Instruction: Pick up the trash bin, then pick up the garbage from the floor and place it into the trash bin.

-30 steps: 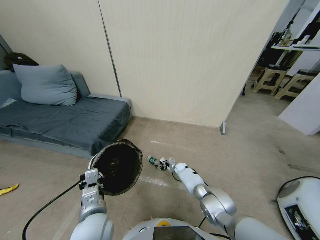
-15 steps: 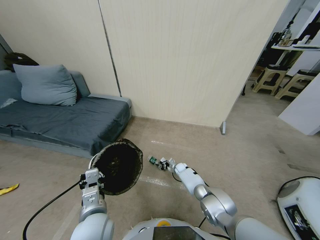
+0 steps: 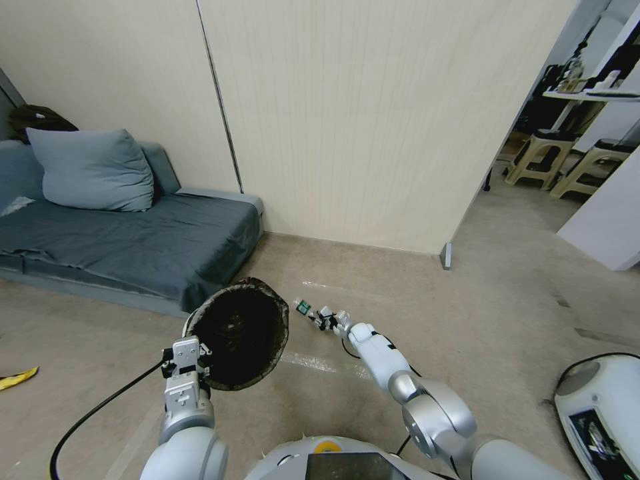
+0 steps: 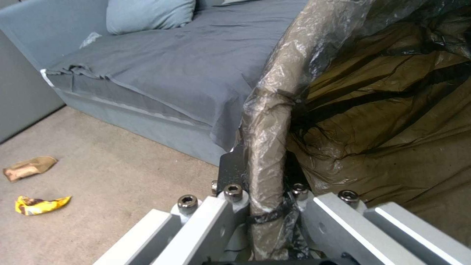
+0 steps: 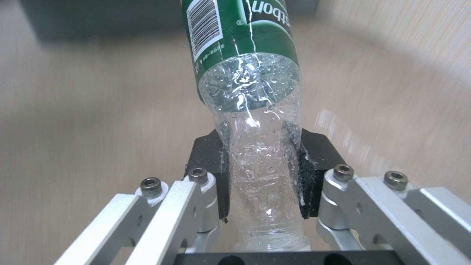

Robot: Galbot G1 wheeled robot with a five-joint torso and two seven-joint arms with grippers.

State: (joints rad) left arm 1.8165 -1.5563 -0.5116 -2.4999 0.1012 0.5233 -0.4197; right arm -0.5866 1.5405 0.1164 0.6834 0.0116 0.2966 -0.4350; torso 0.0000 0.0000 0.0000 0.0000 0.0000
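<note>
1. my head camera is looking forward and down over both my arms toward the sofa (image 3: 133, 240).
2. my left wrist camera is sitting close against the trash bin (image 4: 267, 121) rim, sharing that sofa.
3. my right wrist camera is facing the bottle (image 5: 250, 110), very near.

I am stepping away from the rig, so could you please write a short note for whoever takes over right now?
Left gripper: shut on the rim of the small round white plastic trash bin with a black liner bag, holding it tilted beside the grey sofa.
Right gripper: shut on the clear plastic bottle with a green label, to the right of the bin's mouth.
Done: bin picked up, bottle grasped.
Left: drop the bottle into the bin, then collect the yellow snack packet and the brown paper bag lying on the floor.
</note>
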